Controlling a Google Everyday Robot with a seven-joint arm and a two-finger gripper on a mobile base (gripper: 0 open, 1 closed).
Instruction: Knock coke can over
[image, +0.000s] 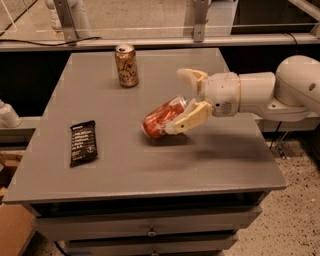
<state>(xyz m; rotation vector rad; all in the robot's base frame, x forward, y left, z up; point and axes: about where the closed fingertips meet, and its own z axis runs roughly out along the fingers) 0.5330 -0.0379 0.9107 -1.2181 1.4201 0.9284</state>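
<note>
The red coke can (161, 118) is tipped over, leaning steeply to the lower left, with its lower end on the grey table (140, 165) and its top end between my fingers. My gripper (181, 102) reaches in from the right at the table's middle. Its fingers are spread, one finger (191, 77) above and behind the can, the other finger (189, 120) along the can's near side. The can lies loosely between them, not clamped.
A gold-brown can (126, 65) stands upright at the back of the table. A black snack bar wrapper (83, 142) lies flat at the left front. Drawers (150, 225) sit under the tabletop. A railing runs behind the table.
</note>
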